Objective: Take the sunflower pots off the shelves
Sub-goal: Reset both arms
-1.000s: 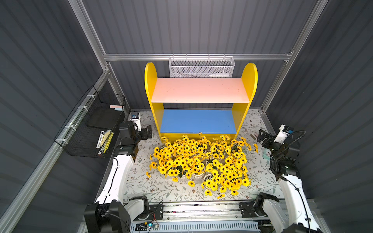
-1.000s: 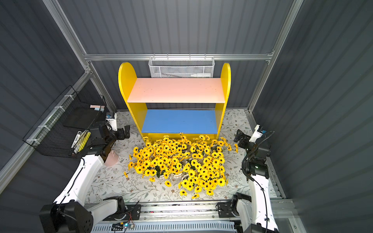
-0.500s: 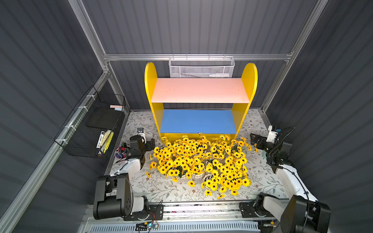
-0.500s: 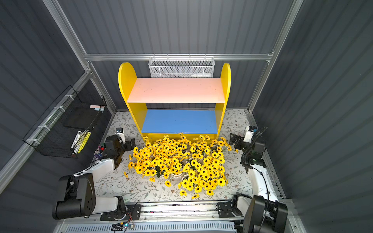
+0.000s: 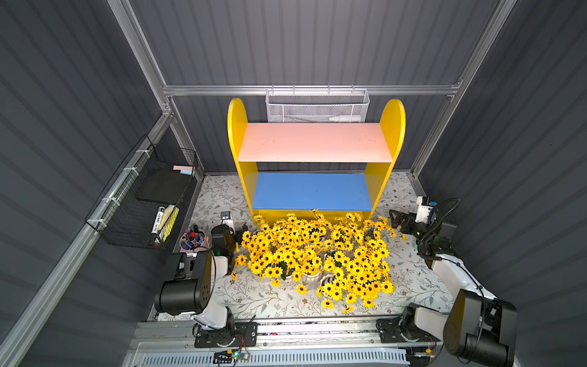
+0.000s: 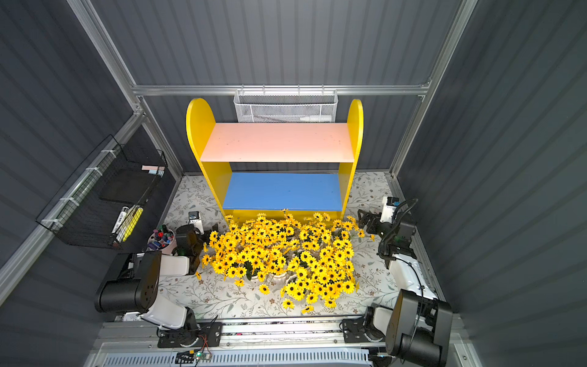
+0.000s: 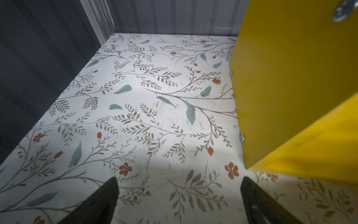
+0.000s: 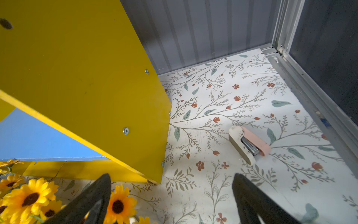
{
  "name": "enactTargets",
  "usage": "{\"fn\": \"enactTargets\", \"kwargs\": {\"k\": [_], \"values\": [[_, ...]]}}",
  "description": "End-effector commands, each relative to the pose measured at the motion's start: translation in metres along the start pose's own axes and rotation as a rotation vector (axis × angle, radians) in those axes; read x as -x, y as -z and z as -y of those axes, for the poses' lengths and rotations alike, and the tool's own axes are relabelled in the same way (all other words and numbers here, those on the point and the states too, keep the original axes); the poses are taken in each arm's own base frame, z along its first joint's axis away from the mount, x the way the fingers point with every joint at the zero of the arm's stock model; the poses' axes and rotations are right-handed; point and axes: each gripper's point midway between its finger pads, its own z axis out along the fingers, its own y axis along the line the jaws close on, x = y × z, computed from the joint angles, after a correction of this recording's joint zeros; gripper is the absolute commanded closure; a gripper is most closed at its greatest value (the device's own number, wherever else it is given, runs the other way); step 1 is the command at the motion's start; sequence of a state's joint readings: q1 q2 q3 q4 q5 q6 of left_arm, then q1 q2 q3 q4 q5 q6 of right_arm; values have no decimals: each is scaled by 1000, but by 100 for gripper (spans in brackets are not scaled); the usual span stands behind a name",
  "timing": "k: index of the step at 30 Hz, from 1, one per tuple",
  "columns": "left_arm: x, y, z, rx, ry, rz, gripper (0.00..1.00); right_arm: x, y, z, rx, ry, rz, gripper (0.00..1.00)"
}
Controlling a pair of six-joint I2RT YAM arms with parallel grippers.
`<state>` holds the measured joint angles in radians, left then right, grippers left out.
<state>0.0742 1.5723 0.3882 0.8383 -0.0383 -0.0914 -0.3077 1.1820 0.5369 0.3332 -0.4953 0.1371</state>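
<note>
shelves (image 5: pixel 236 133) bare; pots (image 5: pixel 313 254) massed on the table (image 5: pixel 254 297) just in front. left gripper (image 7: pixel 180 182) and right gripper (image 8: pixel 171 176) both gape, empty. advisable: withdraw each wide of the pots, brushing none.

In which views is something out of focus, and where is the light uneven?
Left wrist view: left gripper dark and soft; floral table cover bright in the middle, shadowed near it. Right wrist view: right gripper blurred, stapler sharper. Both top views: walls dark, sunflower pots bright.
</note>
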Motion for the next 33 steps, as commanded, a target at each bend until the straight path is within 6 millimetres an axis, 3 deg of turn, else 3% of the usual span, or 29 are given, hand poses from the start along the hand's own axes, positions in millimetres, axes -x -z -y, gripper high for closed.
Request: {"fn": "enactTargets", "kwargs": {"k": [1,8,17,33], "values": [[11,0,3,-3,0,51,1,-3,-4,2,3,41,8,1],[8,-7,24,-76,-85,36,1,-18,-14,2,22,41,-24,1],[-1,-10,29,-97,-93,65,0,-50,-31,6,21,71,-95,1],[-4,-19,33,-107,-105,9,1,-47,-39,-4,29,92,-65,1]]}}
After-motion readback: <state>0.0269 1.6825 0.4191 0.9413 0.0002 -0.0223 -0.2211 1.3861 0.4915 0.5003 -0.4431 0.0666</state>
